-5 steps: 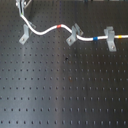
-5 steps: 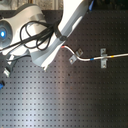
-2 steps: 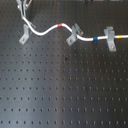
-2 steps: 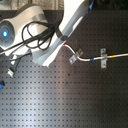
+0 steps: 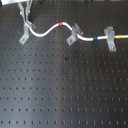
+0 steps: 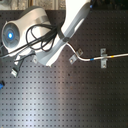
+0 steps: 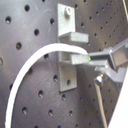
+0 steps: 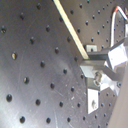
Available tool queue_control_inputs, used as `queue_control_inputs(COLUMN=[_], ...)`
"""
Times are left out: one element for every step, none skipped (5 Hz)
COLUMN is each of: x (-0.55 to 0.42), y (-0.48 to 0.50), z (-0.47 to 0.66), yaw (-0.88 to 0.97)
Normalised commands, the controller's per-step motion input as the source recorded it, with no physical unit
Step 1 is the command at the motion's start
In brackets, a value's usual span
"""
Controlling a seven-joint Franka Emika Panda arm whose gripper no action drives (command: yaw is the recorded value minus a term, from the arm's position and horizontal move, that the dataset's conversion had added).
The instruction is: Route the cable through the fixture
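The white cable (image 5: 47,33) runs across the perforated board in the first exterior view. It passes through the middle fixture (image 5: 75,34) and the right fixture (image 5: 110,40), showing red, blue and yellow bands. My gripper (image 5: 26,21) is shut on the cable just above the left fixture (image 5: 24,36). In the first wrist view the cable (image 7: 30,65) arcs up past that fixture (image 7: 67,75) into my gripper (image 7: 95,57). In the second exterior view the arm hides the gripper; the cable (image 6: 90,58) shows to its right.
The black perforated board (image 5: 65,90) spreads out in front of the fixtures. In the second exterior view the robot's white arm (image 6: 70,25) and black hoses (image 6: 37,42) cover the upper left, and two fixtures (image 6: 103,59) (image 6: 72,59) stand to its right.
My gripper has shifted slightly with the cable near the left fixture. The rest of the cable has stayed in the other two fixtures.
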Motion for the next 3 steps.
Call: queue_control_inputs(x=[-0.022, -0.283, -0.025], y=[-0.005, -0.289, -0.005], z=[0.07, 0.04, 0.00], yaw=[0.00, 0.00, 0.00])
